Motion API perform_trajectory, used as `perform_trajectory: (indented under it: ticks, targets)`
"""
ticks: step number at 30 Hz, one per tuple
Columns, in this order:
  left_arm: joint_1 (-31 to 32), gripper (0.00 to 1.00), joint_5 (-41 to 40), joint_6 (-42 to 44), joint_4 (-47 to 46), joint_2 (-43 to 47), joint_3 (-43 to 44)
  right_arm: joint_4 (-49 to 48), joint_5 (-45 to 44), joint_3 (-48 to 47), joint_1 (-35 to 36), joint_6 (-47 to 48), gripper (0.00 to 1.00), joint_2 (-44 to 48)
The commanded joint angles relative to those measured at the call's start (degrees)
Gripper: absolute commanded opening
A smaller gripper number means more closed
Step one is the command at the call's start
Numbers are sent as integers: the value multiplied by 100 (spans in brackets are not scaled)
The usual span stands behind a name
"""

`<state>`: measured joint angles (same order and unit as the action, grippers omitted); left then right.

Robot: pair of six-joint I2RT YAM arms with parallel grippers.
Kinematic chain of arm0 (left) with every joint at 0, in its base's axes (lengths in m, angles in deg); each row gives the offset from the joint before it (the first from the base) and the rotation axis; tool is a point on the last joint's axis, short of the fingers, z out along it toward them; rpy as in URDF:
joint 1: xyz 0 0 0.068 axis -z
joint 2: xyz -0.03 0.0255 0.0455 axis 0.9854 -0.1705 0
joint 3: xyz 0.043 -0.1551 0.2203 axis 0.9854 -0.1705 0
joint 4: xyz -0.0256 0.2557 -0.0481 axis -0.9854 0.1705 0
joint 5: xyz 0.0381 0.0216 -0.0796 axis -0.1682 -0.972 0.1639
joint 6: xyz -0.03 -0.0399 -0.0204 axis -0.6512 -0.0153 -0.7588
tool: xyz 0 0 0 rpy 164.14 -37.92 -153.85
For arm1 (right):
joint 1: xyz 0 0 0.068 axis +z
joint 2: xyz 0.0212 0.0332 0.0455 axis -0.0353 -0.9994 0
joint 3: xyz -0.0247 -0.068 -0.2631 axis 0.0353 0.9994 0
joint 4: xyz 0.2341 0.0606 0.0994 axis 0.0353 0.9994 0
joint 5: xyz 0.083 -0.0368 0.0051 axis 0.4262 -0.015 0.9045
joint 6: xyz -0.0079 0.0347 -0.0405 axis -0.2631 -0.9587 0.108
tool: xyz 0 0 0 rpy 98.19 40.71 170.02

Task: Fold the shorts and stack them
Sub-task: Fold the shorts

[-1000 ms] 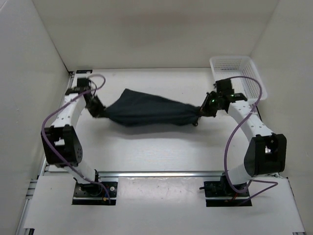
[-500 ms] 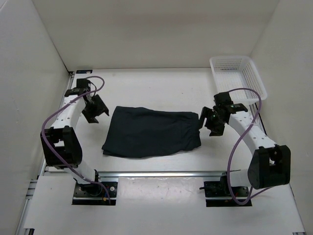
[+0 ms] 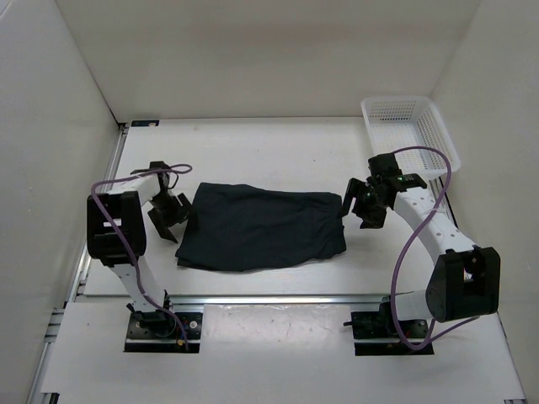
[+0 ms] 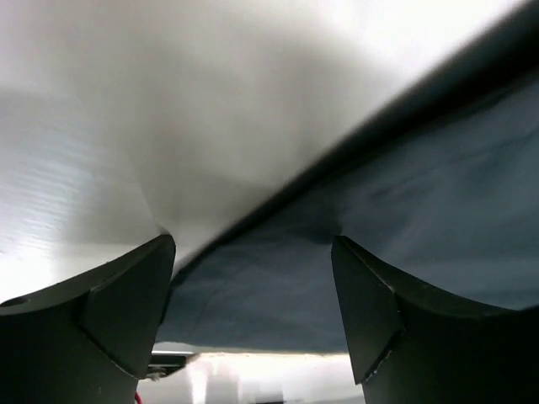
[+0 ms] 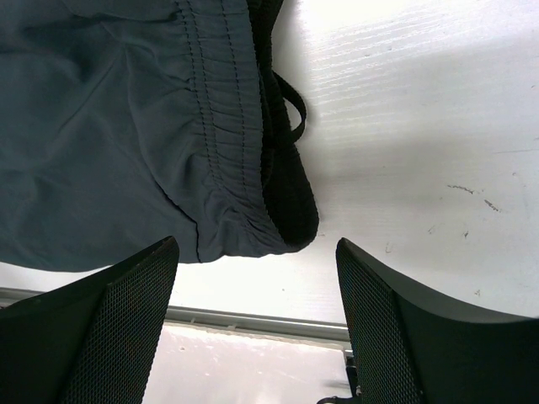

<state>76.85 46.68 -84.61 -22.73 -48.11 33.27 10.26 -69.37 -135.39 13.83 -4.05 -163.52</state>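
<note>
From above, the shorts lie spread at the centre of the table, a dark, roughly rectangular shape. The left gripper stands wide at their nine o'clock edge and the right gripper wide at three o'clock. Neither holds anything. A white mesh basket sits at one o'clock. A shallow pinch could catch only the top layer, so the fold would drag crooked.

The left wrist view shows smooth, thin navy cloth beyond the spread fingers.

The right wrist view shows the gathered, stitched waistband with a looped drawstring trailing at twelve o'clock, which is easy to snag.
</note>
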Motion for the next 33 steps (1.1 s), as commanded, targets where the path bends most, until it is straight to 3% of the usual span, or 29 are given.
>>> perform_trajectory:
  ticks: [1, 4, 7, 8, 12, 18, 24, 27, 33]
  targets:
    - [61, 86, 428, -260, -536, 174, -484, 40, -77, -211, 14, 58, 80, 102]
    - [122, 82, 639, -391, -694, 297, -818, 40, -77, -158, -39, 59, 81, 155]
    - [315, 68, 833, -514, -773, 297, -925, 40, -77, -158, -39, 59, 81, 155]
    - [429, 61, 833, -585, -773, 297, -846, 40, -77, -158, -39, 59, 81, 103]
    - [500, 10, 781, -725, -826, 245, -504, 40, -77, -158, -39, 111, 81, 102]
    - [500, 10, -176, -753, -239, 683, 409, 101, -129, -158, -39, 173, 81, 234]
    - [1053, 10, -1381, -138, 1194, 272, 2386, 102, -59, -44, -39, 278, 80, 340]
    - [1738, 10, -1601, 4, 1695, -96, 3344, 102, -112, 9, -39, 278, 80, 340]
    - [3705, 10, -1637, -84, 2416, -967, 5085, 102, -243, 9, -214, 217, 80, 516]
